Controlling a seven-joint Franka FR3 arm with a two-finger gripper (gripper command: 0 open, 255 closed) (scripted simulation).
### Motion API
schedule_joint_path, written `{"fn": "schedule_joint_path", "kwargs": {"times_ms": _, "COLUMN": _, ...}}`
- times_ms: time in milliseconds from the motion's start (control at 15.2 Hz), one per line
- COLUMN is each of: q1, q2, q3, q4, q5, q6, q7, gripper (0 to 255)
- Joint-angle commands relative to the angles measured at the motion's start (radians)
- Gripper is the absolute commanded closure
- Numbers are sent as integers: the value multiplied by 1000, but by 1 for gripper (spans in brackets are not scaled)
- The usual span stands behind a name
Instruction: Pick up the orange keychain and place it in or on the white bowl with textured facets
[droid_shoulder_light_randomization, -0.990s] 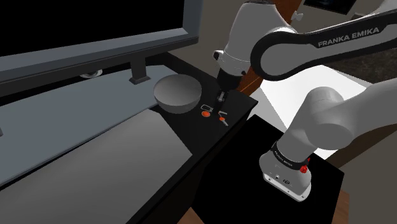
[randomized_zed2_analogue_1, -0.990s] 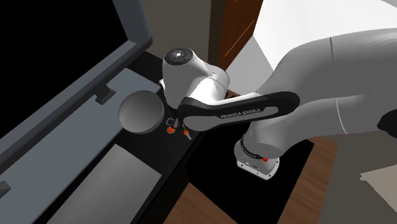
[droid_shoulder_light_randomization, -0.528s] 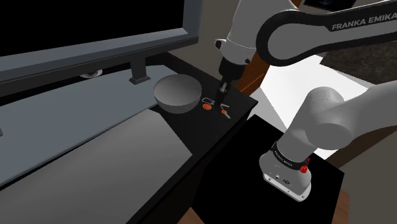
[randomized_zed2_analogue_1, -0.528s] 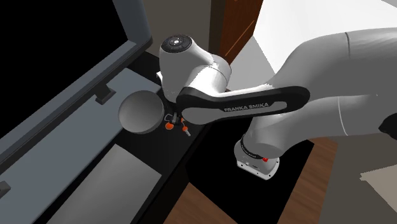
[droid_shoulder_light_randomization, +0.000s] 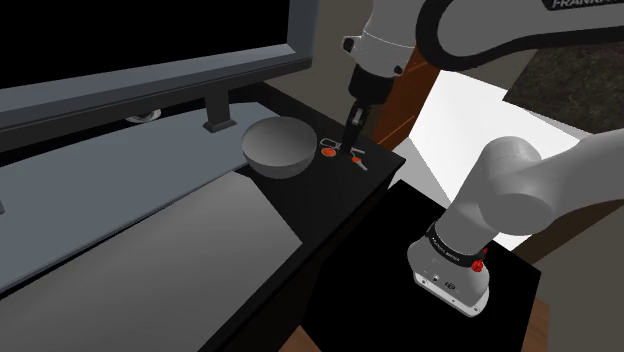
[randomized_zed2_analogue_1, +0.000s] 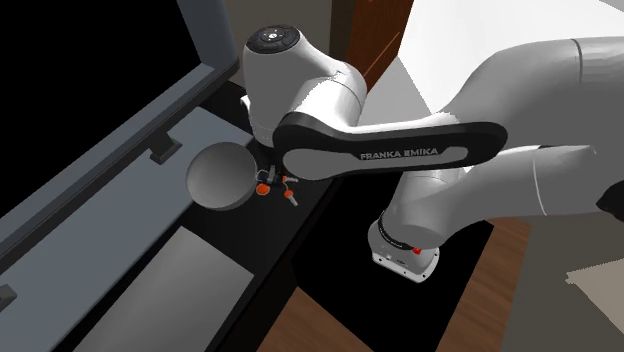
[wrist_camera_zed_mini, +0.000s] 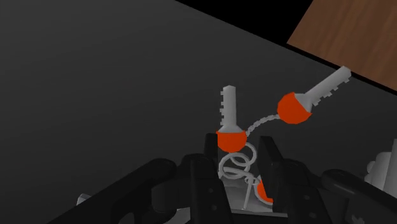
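Your gripper (droid_shoulder_light_randomization: 354, 122) is clamped on the keychain (droid_shoulder_light_randomization: 338, 153). In the wrist view both black fingers (wrist_camera_zed_mini: 207, 159) press against its wire ring (wrist_camera_zed_mini: 236, 160). Two silver keys (wrist_camera_zed_mini: 228, 105) with orange heads lie beyond the fingertips, joined by a short chain.

In the shoulder view the keychain sits directly under the gripper, in the upper middle of the frame. It is just right of the grey bowl (droid_shoulder_light_randomization: 277, 147) and not touching it. The bowl stands upright on the black counter (droid_shoulder_light_randomization: 318, 200).

In the second exterior view the orange heads show just right of the bowl's rim, left of centre. The white arm (randomized_zed2_analogue_1: 300, 90) covers the gripper there. You cannot tell whether the keys clear the counter.
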Motion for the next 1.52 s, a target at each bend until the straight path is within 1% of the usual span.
{"fn": "schedule_joint_path", "kwargs": {"times_ms": 0, "q1": 0, "q2": -8, "q3": -2, "q4": 24, "q5": -2, "q6": -31, "q7": 4, "gripper": 255}}
{"fn": "schedule_joint_path", "kwargs": {"times_ms": 330, "q1": -4, "q2": -11, "q3": -10, "q4": 87, "q5": -11, "q6": -99, "q7": 8, "gripper": 255}}
{"fn": "schedule_joint_path", "kwargs": {"times_ms": 726, "q1": -44, "q2": 254, "q3": -10, "q4": 273, "q5": -41, "q6": -19, "q7": -10, "gripper": 255}}
{"fn": "schedule_joint_path", "kwargs": {"times_ms": 1122, "q1": -72, "q2": 501, "q3": -7, "q4": 494, "q5": -78, "q6": 5, "q7": -11, "gripper": 255}}
{"fn": "schedule_joint_path", "kwargs": {"times_ms": 1188, "q1": -72, "q2": 507, "q3": -7, "q4": 500, "q5": -79, "q6": 5, "q7": -11, "gripper": 255}}
{"fn": "schedule_joint_path", "kwargs": {"times_ms": 1452, "q1": -71, "q2": 516, "q3": -5, "q4": 454, "q5": -77, "q6": 59, "q7": -13, "gripper": 255}}
